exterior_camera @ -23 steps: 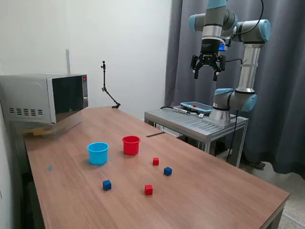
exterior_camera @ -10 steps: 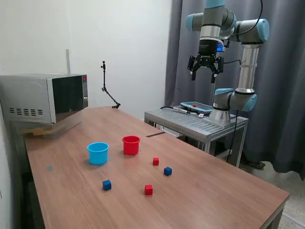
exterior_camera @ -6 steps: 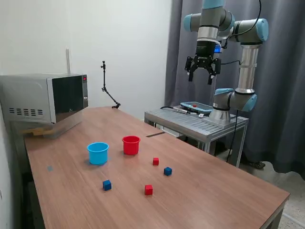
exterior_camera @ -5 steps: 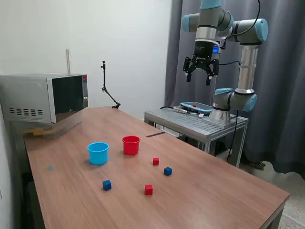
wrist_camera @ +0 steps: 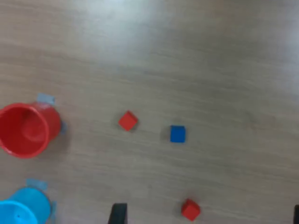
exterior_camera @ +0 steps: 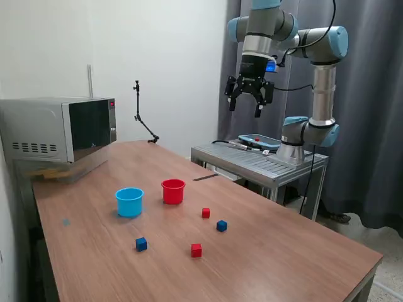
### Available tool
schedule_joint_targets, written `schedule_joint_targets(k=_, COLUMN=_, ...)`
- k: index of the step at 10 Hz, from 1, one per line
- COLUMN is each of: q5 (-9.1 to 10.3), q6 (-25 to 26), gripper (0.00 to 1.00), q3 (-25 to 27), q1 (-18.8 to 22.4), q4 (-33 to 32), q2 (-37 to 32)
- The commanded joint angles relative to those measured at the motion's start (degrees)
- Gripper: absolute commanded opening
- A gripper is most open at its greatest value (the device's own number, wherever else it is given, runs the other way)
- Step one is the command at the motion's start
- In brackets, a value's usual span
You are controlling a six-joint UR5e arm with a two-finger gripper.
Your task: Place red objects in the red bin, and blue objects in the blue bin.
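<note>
Hanging high above the bench (exterior_camera: 264,251), the end effector (exterior_camera: 247,106) is being held released and empty, likely for an overview. Four cubes are lying loose near the red bin (exterior_camera: 173,191) and blue bin (exterior_camera: 130,202), none yet sorted.

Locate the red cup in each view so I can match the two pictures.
Exterior view: the red cup stands upright on the table, to the exterior view's right of the light blue cup.
Wrist view: the red cup is seen from above, open and empty.
Shared landmark: the light blue cup right beside it.
</note>
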Motion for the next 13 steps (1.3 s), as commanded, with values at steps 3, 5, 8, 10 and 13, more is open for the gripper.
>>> schedule_joint_targets(k=3, q5=-1.57, q6=0.2, gripper=1.00, q3=-4.0, q1=0.0, q4=-0.1, q2=4.9)
schedule_joint_targets(k=5, q5=-1.57, q6=0.0, gripper=1.00, q3=-6.2, q1=0.0, q4=-0.1, q2=7.6)
schedule_joint_targets(k=8, q5=-1.57, q6=-0.2, gripper=1.00, q3=-9.6, q1=0.0, q4=-3.5, q2=12.6)
schedule_joint_targets(k=10, q5=-1.65, q6=-1.9, gripper=1.00, q3=-11.4, q1=0.0, q4=-3.4, q2=15.0)
schedule_joint_targets(k=13, q5=-1.65, q6=-2.2, gripper=1.00, q3=-12.6, q1=-0.3, q4=-7.2, q2=19.5)
